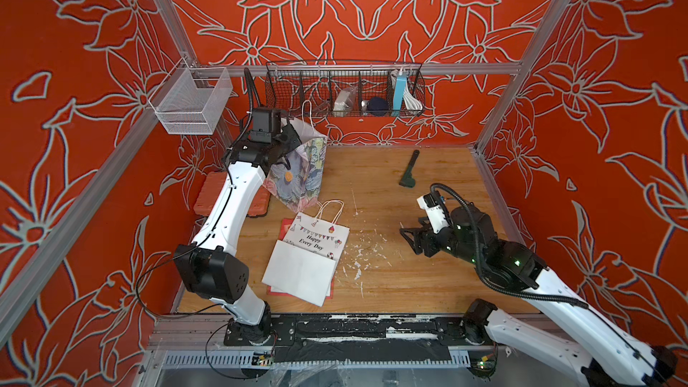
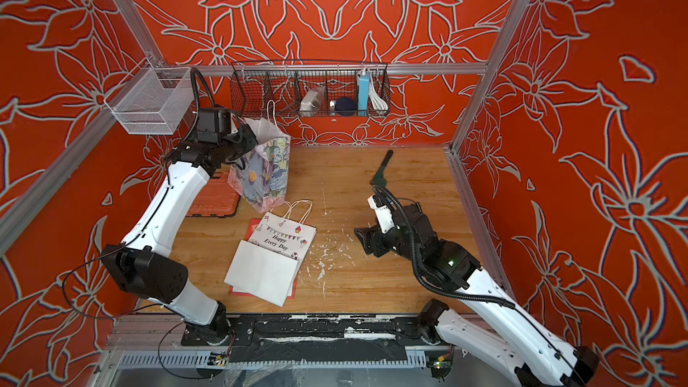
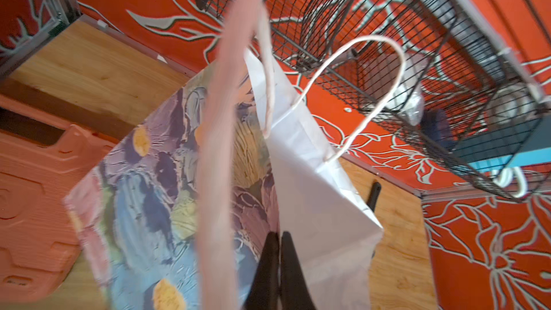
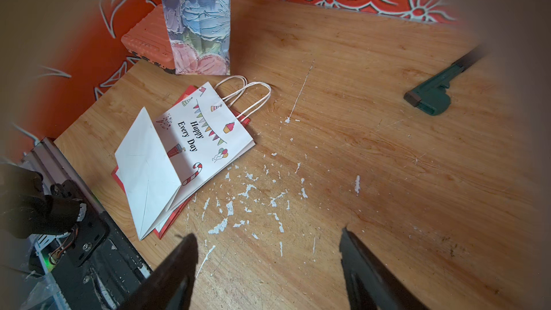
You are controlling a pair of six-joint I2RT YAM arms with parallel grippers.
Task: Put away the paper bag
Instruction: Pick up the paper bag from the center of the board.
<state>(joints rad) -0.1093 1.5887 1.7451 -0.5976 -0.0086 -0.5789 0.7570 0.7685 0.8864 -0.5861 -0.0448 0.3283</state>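
Left fingers (image 3: 269,263) clenched on rim of floral paper bag (image 1: 301,173), upright, upper left of centre, just below black wire basket (image 1: 344,89). Right fingers (image 4: 179,263) released, empty. Judgement: lift slowly, keep handles clear of wire.

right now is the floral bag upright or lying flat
Upright: the floral bag stands tall, base down, with the left gripper shut on its top edge. The white bag lies flat.
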